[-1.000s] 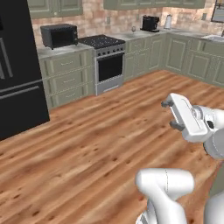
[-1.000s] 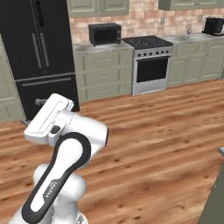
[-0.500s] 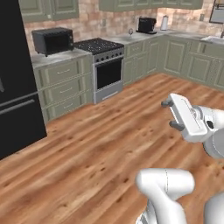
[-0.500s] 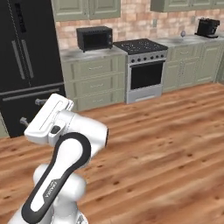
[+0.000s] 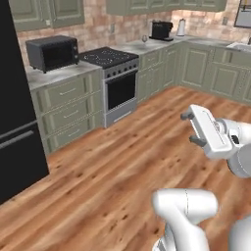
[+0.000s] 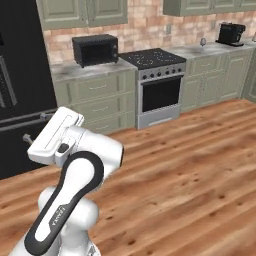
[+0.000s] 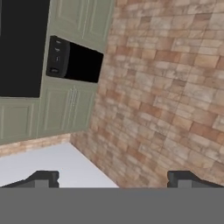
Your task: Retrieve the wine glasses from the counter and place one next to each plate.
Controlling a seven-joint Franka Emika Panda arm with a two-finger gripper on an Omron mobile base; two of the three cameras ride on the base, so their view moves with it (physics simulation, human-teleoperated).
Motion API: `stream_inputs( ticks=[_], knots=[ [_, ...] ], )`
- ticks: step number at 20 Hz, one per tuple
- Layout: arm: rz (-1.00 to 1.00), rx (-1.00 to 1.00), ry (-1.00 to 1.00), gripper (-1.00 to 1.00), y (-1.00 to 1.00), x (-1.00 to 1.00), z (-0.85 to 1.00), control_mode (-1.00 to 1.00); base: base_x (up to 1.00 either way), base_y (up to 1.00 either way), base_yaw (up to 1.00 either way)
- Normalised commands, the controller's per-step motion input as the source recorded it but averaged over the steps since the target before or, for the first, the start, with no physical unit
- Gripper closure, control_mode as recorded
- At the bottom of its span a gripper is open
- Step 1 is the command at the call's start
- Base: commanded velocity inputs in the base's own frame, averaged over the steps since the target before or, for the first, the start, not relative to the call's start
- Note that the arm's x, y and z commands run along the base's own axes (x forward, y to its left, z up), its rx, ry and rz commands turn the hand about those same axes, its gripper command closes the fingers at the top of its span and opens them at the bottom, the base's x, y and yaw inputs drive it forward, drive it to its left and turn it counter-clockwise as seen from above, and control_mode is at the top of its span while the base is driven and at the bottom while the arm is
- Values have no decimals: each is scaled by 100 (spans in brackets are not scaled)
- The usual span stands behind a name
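A wooden floor (image 5: 112, 162) is stretching between the robot and the far wall of the kitchen, where a black refrigerator (image 6: 20, 75) is standing at the left end of a run of sage-green cabinets (image 5: 68, 110). The counter (image 5: 147, 45), a pale veined slab, is running along the top of those cabinets and turning the corner to the right. A steel range with a black stovetop (image 5: 108, 55) is breaking the run, a black microwave (image 5: 51, 51) is sitting to its left, and a dark coffee machine (image 5: 161, 30) is sitting well to its right.

The arm is carrying its gripper (image 5: 188, 129) high over the floor, well apart from the counter, with the jaws spread about as wide as they go and nothing between them. In the hand view the two dark fingertips (image 7: 41, 177) are standing far apart against a brick wall.

One of the wine glasses (image 5: 144, 38) appears to be standing on the counter just left of the coffee machine, a tiny stemmed shape too small to tell further; the right base view is showing it too (image 6: 202, 41).

Such a goblet is likely light, rigid, smooth and easily broken, and top-heavy on its disc foot. The safest hold is probably low on the bowl or on the stem just beneath it, squeezed gently, lifted straight up and kept upright.
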Motion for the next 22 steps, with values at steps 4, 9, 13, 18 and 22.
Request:
stream_inputs(
  ticks=[4, 9, 13, 18, 22],
  knots=[
    [0, 0, 0, -100, 0, 0, 0, 100, 100, 0, -11],
    [0, 0, 0, -100, 0, 0, 0, 100, 100, -2, -10],
    [0, 0, 0, -100, 0, 0, 0, 100, 100, -18, -6],
    [0, 0, 0, -100, 0, 0, 0, 100, 100, -33, -2],
    [0, 0, 0, -100, 0, 0, 0, 100, 100, -64, 0]
  ],
)
